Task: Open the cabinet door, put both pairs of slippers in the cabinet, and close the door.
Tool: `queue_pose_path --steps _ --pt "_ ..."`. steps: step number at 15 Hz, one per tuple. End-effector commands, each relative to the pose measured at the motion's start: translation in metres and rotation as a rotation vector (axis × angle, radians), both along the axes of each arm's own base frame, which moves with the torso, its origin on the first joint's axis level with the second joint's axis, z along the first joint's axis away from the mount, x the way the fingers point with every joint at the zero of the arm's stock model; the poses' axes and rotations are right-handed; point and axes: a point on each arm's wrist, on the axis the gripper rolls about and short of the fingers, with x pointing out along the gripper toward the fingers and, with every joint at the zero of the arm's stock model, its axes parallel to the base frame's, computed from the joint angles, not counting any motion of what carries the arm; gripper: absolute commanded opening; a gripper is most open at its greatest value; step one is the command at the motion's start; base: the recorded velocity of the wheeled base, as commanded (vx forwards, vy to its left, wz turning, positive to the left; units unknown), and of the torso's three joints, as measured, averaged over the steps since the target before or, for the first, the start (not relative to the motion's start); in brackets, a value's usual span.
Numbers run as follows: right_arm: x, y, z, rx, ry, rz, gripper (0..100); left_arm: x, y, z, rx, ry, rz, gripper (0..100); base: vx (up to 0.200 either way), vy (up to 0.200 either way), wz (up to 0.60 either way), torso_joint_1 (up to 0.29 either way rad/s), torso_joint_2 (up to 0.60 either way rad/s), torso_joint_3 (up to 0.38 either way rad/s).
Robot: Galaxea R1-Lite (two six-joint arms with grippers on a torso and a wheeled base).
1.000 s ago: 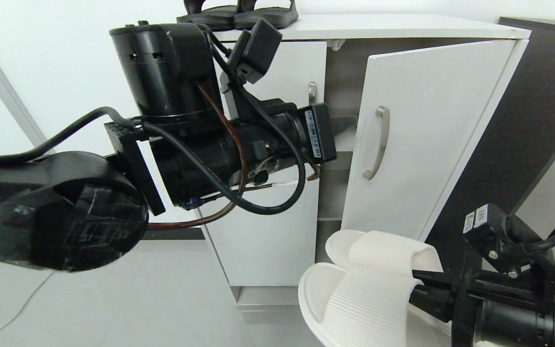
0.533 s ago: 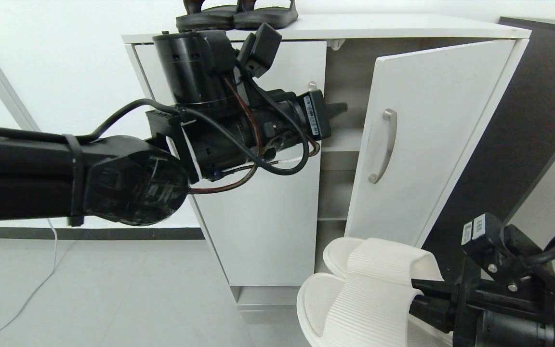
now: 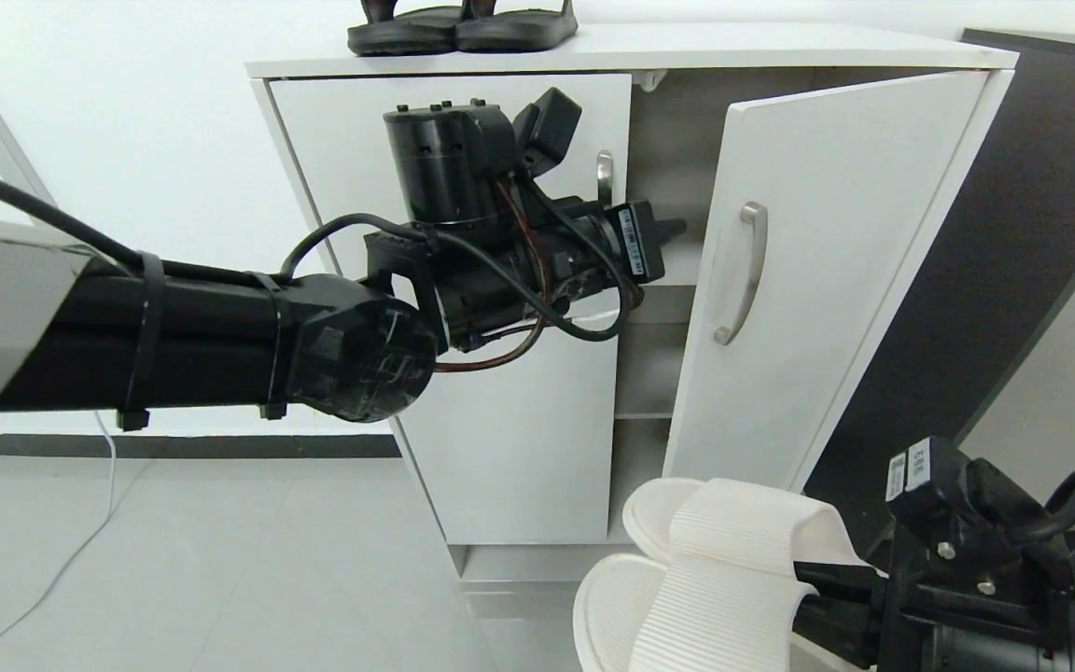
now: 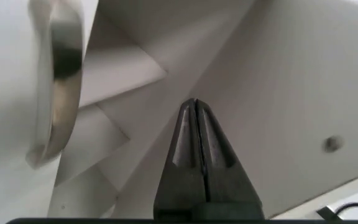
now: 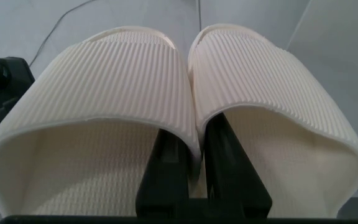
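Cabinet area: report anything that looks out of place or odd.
The black slippers sit on the cabinet's top, not inside it: the one thing out of place. The right door stands ajar. The white slippers are clamped in the right pincer. Nothing looks spilled or damaged.

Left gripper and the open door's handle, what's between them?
Head view: only the edge of the open door lies between left gripper and handle.
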Motion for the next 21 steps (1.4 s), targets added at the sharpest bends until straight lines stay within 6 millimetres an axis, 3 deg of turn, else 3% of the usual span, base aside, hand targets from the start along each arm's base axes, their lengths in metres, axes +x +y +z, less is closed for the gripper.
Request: queue_pose_path --steps 1,6,9,12,14,15,16,17,19,21 --pt "-0.001 0.0 -0.004 -0.012 0.008 0.008 0 -0.006 -0.006 -0.003 0.002 0.002 -0.02 0 -0.2 0.0 0.0 -0.002 -0.01 0.007" --pt "-0.005 0.0 -0.005 -0.033 -0.021 0.032 0 -0.054 -0.055 -0.026 -0.013 -0.015 -0.185 0 -0.2 0.0 0.0 0.0 0.0 0.005" --pt "-0.005 0.0 -0.005 -0.032 -0.022 0.029 0 -0.049 -0.051 -0.022 -0.049 -0.042 -0.169 0 -0.067 0.0 0.0 -0.002 0.0 0.004" --pt "0.021 0.003 0.003 -0.017 -0.022 -0.088 0 -0.022 0.011 0.007 -0.098 -0.084 0.08 0 0.0 0.0 0.0 0.0 0.0 0.0" --pt "0.033 0.008 0.009 0.026 0.006 -0.202 0 -0.03 0.058 0.018 -0.091 -0.101 0.236 0 0.0 0.0 0.0 0.0 0.0 0.0" --pt "0.041 0.014 0.016 0.063 0.017 -0.267 0 -0.046 0.087 0.02 -0.038 -0.125 0.301 0 0.0 0.0 0.0 0.0 0.0 0.0" --pt "0.051 0.022 0.022 0.087 0.011 -0.365 0 -0.087 0.131 0.018 0.082 -0.147 0.379 0 0.0 0.0 0.0 0.0 0.0 0.0" --pt "0.058 0.026 0.022 0.077 -0.002 -0.435 0 -0.129 0.161 0.018 0.138 -0.135 0.463 0 0.0 0.0 0.0 0.0 0.0 0.0" --pt "0.071 0.035 0.021 0.071 -0.019 -0.558 0 -0.204 0.209 0.019 0.178 -0.067 0.7 0 0.0 0.0 0.0 0.0 0.0 0.0" --pt "0.077 0.038 0.025 0.078 -0.043 -0.65 0 -0.265 0.252 0.002 0.2 -0.027 0.96 0 0.0 0.0 0.0 0.0 0.0 0.0"
